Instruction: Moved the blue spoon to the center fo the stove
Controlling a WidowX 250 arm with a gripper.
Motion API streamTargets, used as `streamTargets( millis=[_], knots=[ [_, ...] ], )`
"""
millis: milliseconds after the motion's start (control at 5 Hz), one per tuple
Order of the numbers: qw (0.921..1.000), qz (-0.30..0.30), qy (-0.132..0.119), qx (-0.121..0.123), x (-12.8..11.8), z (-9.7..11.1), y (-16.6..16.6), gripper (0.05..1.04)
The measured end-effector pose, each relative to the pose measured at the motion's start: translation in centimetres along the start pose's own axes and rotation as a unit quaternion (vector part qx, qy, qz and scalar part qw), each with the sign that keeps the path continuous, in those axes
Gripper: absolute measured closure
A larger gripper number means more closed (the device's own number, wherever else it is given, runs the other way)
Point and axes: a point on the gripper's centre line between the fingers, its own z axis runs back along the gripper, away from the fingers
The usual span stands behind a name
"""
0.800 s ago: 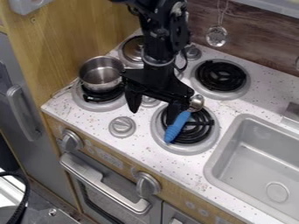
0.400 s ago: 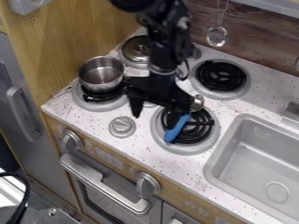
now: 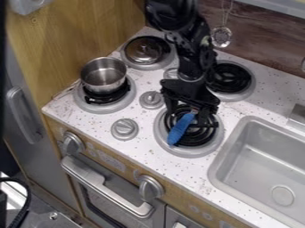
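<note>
- Setting: a toy kitchen, with a stove (image 3: 168, 146) and a grey sink (image 3: 259, 160) set into one speckled white worktop (image 3: 147, 140).
- Cooking area: round burners with black coils (image 3: 229, 78); a metal pot (image 3: 102, 75) stands on the one nearest the worktop's left corner.
- Controls: round grey knobs, several on the worktop between the burners and two larger ones along the wood-look front panel (image 3: 110, 156).
- Below the worktop's front edge: a grey oven door (image 3: 122, 207) with a bar handle (image 3: 107, 186).
- Left side: a wood-look panel (image 3: 65, 44) beside a grey, refrigerator-like door (image 3: 18, 127).
- Behind the rear edge: a wood-grain backsplash (image 3: 262, 44) and a hanging metal utensil (image 3: 221, 37).
</note>
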Motion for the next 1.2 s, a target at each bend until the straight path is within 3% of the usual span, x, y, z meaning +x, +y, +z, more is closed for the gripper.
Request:
streamTargets(
  millis=[400,800,1000,1200],
  knots=[
    [0.9994,-0.013,0.03,-0.009,0.7,-3.5,0.2,0.133],
    [0.9976,-0.033,0.06,-0.002,0.1,-3.3,0.7,0.681],
    [0.9977,-0.049,0.048,0.001,1.7,-2.6,0.4,0.717],
    [0.999,-0.029,0.025,0.022,4.4,-1.8,1.4,0.717]
  ],
)
